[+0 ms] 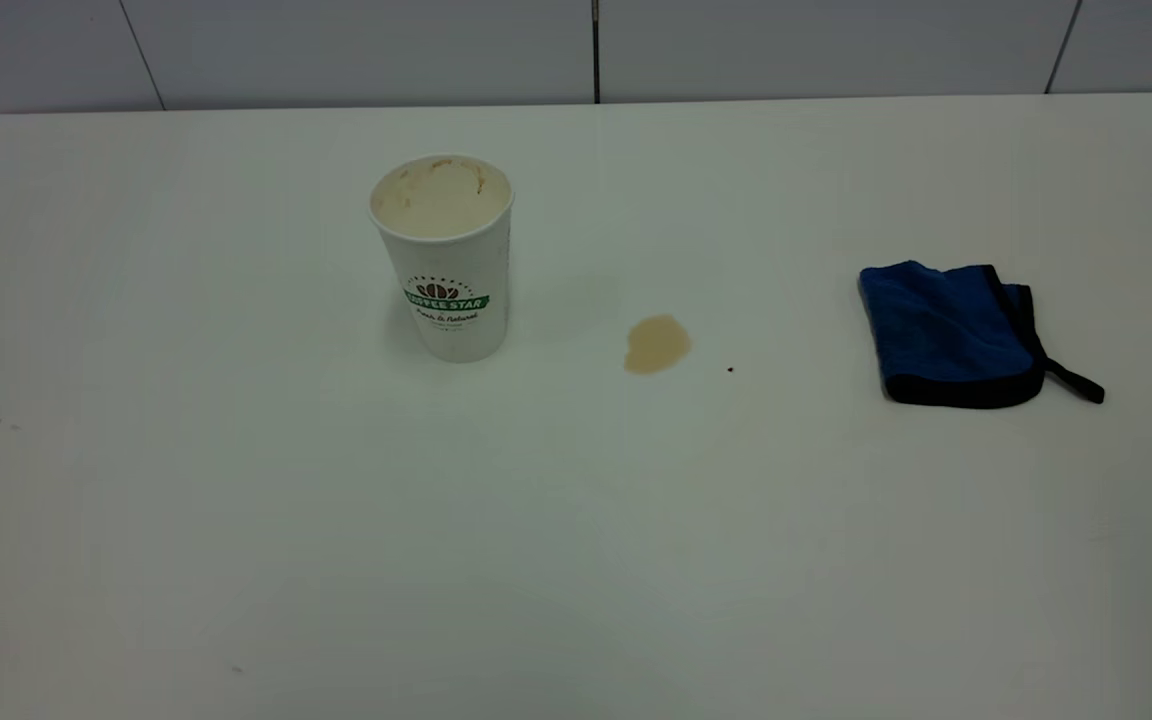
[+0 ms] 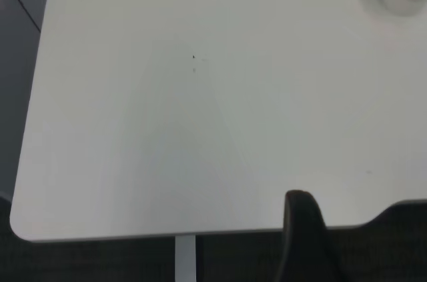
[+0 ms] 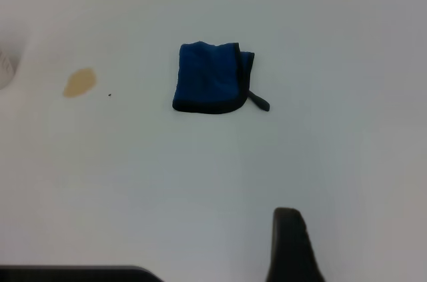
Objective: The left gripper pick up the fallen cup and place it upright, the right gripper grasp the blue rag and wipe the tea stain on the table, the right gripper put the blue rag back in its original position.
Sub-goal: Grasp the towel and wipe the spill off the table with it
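While neither arm is seen from outside, a single dark finger of the left gripper (image 2: 303, 235) is caught at the near table edge in its own wrist view, and one finger of the right gripper (image 3: 290, 245) likewise; both pincers are spread well open, and nothing is seen held by either.

Nearest the right gripper, the blue rag (image 1: 951, 335) lies folded flat on the table (image 1: 236, 500), its black loop tail pointing away from the cup. A grasp made on the tail or on the top fold alone could let the cloth unfold and trail, so that the tea stain (image 1: 656, 343) would be smeared rather than lifted.

The stain sits between rag and cup, well apart from the rag and nearer the cup, with a tiny dark speck (image 1: 730, 369) just beside it. A wide wiping stroke could carry the rag or the arm into the cup (image 1: 446, 255), which stands upright, mouth up, and could be tipped again.

Only a corner of the cup is caught by the left wrist view, and its base contact and any liquid left inside cannot be made out.
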Available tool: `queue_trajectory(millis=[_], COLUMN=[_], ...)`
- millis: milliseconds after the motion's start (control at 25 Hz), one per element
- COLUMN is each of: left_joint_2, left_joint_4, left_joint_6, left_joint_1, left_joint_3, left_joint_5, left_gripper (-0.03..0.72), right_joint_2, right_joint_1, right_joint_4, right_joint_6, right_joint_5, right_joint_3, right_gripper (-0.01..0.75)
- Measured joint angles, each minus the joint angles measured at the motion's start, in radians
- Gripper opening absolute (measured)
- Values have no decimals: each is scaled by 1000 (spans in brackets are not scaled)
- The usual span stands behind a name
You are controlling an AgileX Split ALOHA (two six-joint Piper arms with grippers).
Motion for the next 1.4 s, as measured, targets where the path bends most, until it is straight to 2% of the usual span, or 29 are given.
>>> queue_trajectory(millis=[480, 760, 880, 1040, 1280, 1400], left_joint_2=[-8, -8, -8, -8, -8, -8], left_joint_4=[0, 0, 0, 0, 0, 0], left_joint_6=[0, 0, 0, 0, 0, 0], left_joint_1=[0, 0, 0, 0, 0, 0], left_joint_3=[0, 0, 0, 0, 0, 0], left_joint_5=[3, 3, 4, 4, 4, 4], left_gripper=[466, 466, 466, 466, 466, 466], right_joint_2=[0, 16, 130, 377, 821, 1056], right_joint_1=[0, 0, 0, 0, 0, 0], right_joint_4=[1, 86, 137, 162, 222, 289], right_joint_6=[0, 0, -32, -167, -364, -464], right_joint_5=[0, -10, -89, -261, -543, -648], right_joint_3=[0, -3, -13, -24, -36, -92], right_gripper=[534, 538, 574, 617, 615, 609])
